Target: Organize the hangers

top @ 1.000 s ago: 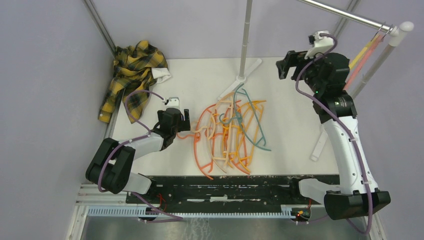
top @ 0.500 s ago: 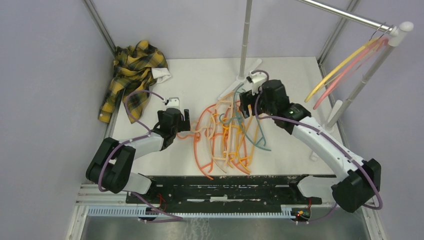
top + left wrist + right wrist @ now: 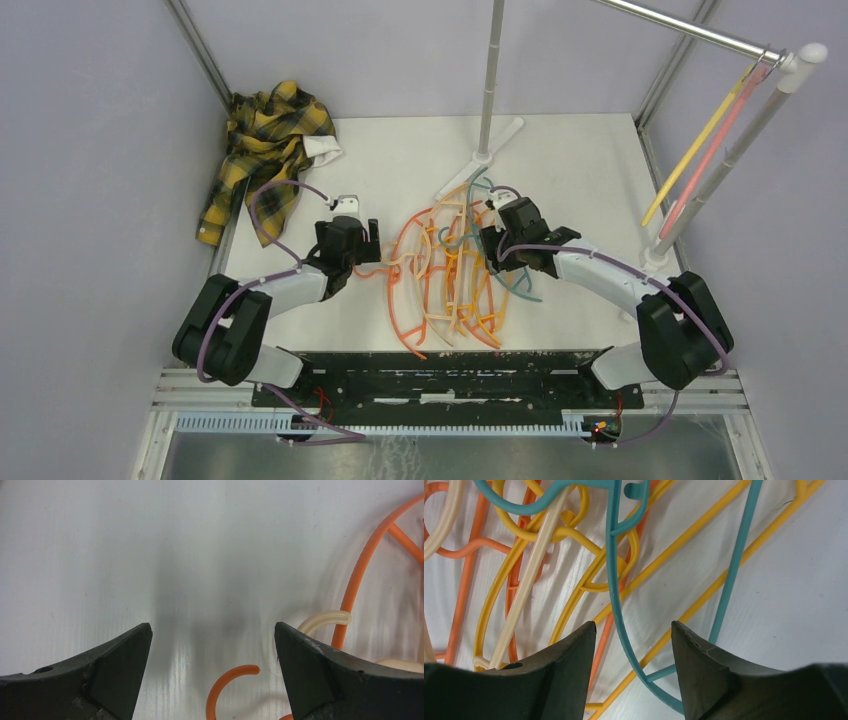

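Drops right gripper [image 3: 495,235] from rail [image 3: 690,30] height onto right side of hanger pile [image 3: 450,280]. Narrows jaws astride teal hanger [image 3: 613,580]; still apart, no grip yet. Parks left gripper [image 3: 212,630] wide open at pile's left edge. Leaves yellow hanger [image 3: 697,150] and pink hanger [image 3: 716,150] hung right of pile. Suggests next pickup starting.

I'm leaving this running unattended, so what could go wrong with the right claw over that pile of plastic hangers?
1. The right claw straddles the thin teal plastic hanger, which lies interlaced with the tangled pile of yellow and orange plastic hangers. Lifting it may drag others along.
2. The thin, curved strand could slip out as the claw closes.
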Robot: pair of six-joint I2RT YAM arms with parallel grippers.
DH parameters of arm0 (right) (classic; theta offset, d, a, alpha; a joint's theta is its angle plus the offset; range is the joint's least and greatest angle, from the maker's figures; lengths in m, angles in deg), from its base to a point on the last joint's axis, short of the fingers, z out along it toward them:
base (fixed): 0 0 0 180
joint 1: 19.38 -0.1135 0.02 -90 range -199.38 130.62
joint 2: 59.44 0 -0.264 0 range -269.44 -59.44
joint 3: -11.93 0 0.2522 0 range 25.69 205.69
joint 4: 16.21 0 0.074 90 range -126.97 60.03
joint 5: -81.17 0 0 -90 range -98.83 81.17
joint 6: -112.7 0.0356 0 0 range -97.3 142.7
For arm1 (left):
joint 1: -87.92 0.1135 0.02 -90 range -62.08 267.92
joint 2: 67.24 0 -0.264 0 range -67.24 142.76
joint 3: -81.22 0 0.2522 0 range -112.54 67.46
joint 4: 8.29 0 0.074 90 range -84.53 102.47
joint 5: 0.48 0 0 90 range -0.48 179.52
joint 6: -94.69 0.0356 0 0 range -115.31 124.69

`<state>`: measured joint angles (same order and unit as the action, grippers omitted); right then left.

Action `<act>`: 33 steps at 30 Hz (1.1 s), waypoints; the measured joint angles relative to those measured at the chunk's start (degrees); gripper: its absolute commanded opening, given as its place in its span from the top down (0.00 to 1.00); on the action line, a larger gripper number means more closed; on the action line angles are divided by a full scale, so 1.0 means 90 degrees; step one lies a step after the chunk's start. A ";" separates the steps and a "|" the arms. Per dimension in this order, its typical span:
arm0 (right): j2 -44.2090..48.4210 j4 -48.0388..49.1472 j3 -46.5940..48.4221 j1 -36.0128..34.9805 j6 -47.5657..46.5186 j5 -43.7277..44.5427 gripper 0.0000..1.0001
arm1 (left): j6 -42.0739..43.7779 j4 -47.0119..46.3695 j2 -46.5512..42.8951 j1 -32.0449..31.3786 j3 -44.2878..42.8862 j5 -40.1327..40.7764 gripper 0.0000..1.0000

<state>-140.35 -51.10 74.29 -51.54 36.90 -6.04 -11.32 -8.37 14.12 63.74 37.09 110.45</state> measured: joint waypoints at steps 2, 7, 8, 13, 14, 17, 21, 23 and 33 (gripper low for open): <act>-0.0107 0.0209 -0.0109 0.0000 0.0114 -0.0085 0.36 | 0.0000 0.0000 0.0017 0.0000 0.0000 0.0000 0.01; -0.0177 0.0420 -0.0527 0.0000 0.0291 -0.0221 0.37 | 0.0000 0.0000 0.0056 0.0000 0.0000 0.0000 0.01; -0.0182 0.0427 -0.0583 0.0000 0.0311 -0.0245 0.38 | -0.0002 0.0000 0.0061 0.0000 0.0000 0.0000 0.01; -0.0253 0.0576 -0.0738 0.0000 0.0425 -0.0287 0.45 | -0.0002 0.0000 0.0068 0.0000 -0.0002 0.0000 0.01; -0.0299 0.0614 -0.0748 0.0002 0.0447 -0.0284 0.46 | -0.0002 0.0000 0.0068 0.0000 0.0000 0.0000 0.01; -0.0372 0.0704 -0.0755 0.0002 0.0471 -0.0262 0.54 | -0.0002 0.0000 0.0068 0.0000 -0.0002 0.0000 0.01; -0.0389 0.0806 -0.0809 -0.0007 0.0539 -0.0304 0.79 | -0.0002 0.0000 0.0075 0.0000 -0.0002 0.0000 0.01; -0.0389 0.0801 -0.0838 -0.0012 0.0534 -0.0318 0.96 | -0.0002 0.0000 0.0075 0.0000 -0.0002 0.0000 0.01; 0.0962 0.0124 -0.0838 -0.0102 0.0857 -0.0328 0.99 | -0.0005 0.0000 0.0075 0.0000 -0.0002 0.0000 0.01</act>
<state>-131.69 -49.98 66.75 -52.46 44.61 -8.99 -11.37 -8.37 14.80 63.74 37.07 110.45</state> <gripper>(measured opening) 0.038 0.992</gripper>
